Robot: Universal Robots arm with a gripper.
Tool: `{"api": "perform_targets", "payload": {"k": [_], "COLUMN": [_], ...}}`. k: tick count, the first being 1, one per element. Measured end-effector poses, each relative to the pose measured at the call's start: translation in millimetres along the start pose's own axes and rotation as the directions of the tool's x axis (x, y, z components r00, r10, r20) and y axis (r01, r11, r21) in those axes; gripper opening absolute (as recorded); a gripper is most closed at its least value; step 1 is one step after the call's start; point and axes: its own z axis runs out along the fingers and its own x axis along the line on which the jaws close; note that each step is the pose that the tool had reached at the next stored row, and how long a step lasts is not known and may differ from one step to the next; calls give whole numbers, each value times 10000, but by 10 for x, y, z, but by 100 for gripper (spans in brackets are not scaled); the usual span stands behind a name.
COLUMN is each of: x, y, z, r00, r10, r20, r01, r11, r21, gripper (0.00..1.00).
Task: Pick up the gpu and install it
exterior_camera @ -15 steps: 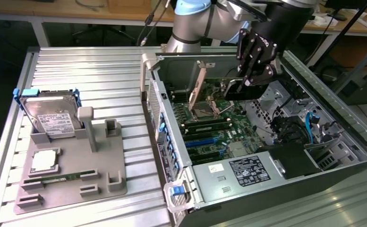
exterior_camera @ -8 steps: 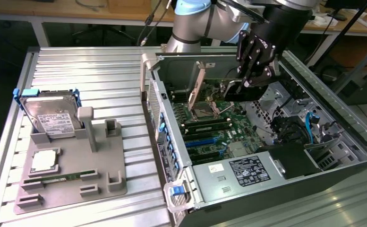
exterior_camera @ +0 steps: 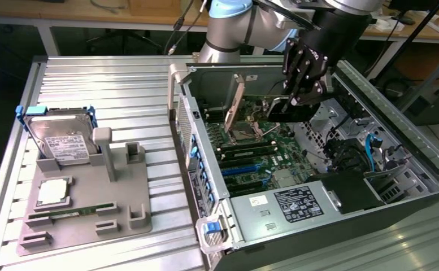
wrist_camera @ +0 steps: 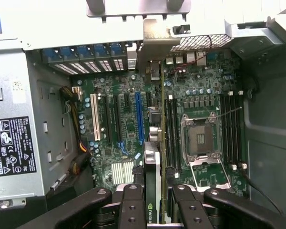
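Fingers (wrist_camera: pixel 154 202) pinching the gpu (wrist_camera: pixel 153 167) edge-on above the motherboard (wrist_camera: pixel 119 119), computer case (exterior_camera: pixel 400 141) on a ribbed metal table (exterior_camera: pixel 99 84).

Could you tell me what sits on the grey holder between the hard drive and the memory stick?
In the exterior view, a square silver processor chip lies flat on the grey holder, between the upright hard drive and the green memory stick.

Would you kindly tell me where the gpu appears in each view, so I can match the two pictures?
Exterior view: the gpu stands on edge inside the open computer case, over the motherboard, between the gripper's fingers.
Wrist view: the gpu runs edge-on between the gripper's fingers, silver bracket toward the case wall.
Shared landmark: the empty processor socket.
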Motion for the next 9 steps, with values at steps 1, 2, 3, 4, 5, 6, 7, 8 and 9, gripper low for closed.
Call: {"api": "perform_targets", "payload": {"k": [1,2,3,4,5,6,7,8,9], "x": [0,0,1,1,1,1,1,1,2], "y": [0,0,0,0,0,0,0,0,-1], "z": [4,7,11,15,18,22,25,29,32], "r00": [10000,10000,10000,10000,9999,9999,9999,9999,9998], "r10": [25,49,71,90,110,129,149,168,185], "r20": [0,0,1,1,2,2,2,3,3], "r01": [-25,-49,-71,-90,-110,-129,-149,-168,-185], "r11": [10000,10000,10000,10000,9999,9999,9999,9999,9998], "r21": [1,2,3,5,5,6,7,8,9], "gripper": [27,27,27,27,27,27,27,27,27]}}
